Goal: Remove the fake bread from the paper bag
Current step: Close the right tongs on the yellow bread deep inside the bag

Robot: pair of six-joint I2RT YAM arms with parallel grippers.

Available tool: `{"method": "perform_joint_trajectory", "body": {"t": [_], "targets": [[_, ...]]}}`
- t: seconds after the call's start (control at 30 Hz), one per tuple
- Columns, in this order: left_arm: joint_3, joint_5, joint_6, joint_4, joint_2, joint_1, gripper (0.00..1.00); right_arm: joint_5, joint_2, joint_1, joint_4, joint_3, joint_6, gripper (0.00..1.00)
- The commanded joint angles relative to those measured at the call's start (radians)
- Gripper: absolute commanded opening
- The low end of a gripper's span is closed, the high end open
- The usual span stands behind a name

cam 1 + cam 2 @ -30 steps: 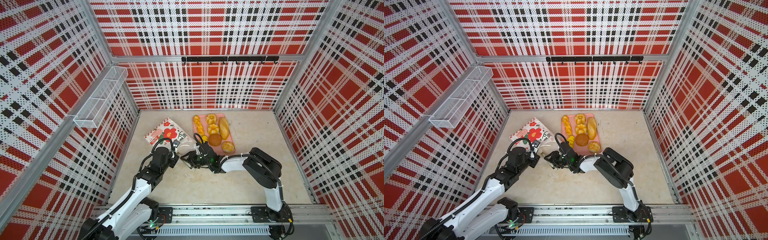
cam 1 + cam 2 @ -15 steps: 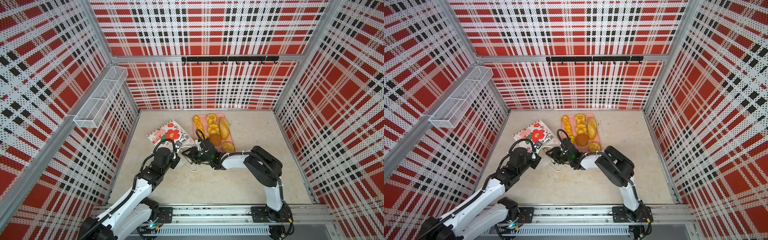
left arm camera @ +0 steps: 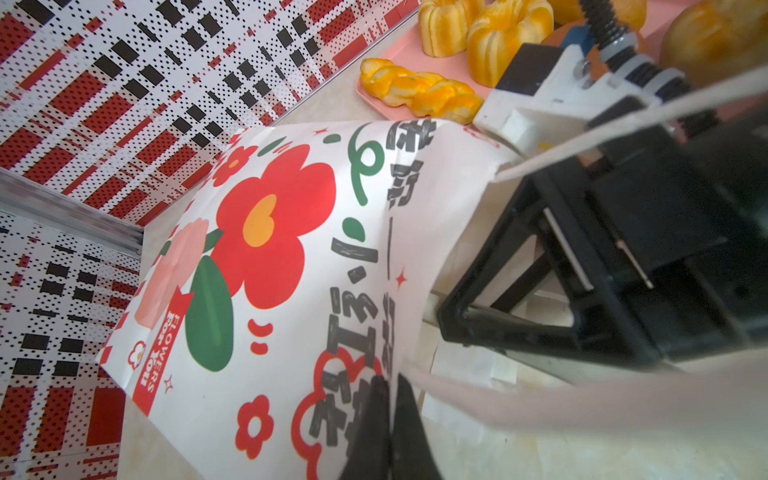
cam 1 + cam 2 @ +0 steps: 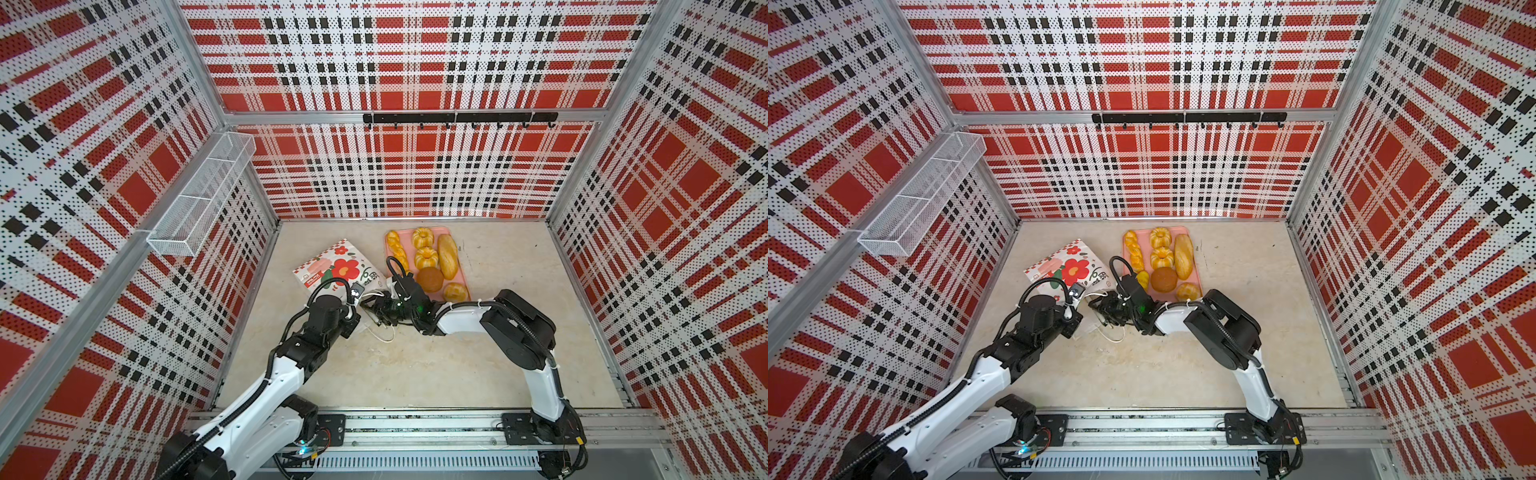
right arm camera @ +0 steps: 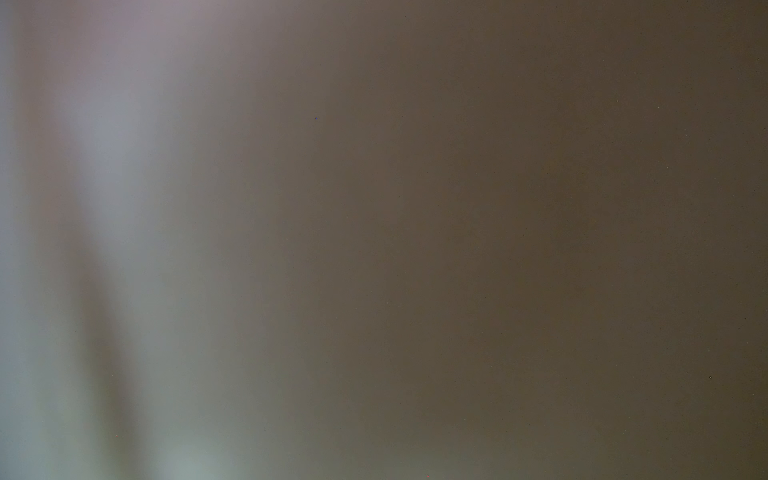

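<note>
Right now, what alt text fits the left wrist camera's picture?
A white paper bag with big red flowers fills the view, its rim pinched in the shut left gripper. The black right gripper sits at its mouth; behind, a braid and fluted rings lie on a pink tray.

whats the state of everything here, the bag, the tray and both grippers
white flowered paper bag: lying on its side, broad face up
flat pink rectangular tray: loaded with golden toy breads
left gripper: shut on the bag's rim
right gripper: at the bag's mouth, jaws unclear
</note>
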Motion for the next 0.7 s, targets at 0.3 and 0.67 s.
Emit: {"method": "perform_joint_trajectory", "body": {"t": [0.3,0.67], "targets": [[-0.002,0.004,0.006,0.009,0.015,-0.013,0.00,-0.027,0.061,0.001,-0.061,0.102,-0.045,0.34],[0.049,-0.086,-0.080,-0.015,0.105,-0.014,0.00,0.003,-0.068,0.013,-0.153,0.060,-0.152,0.04]]}}
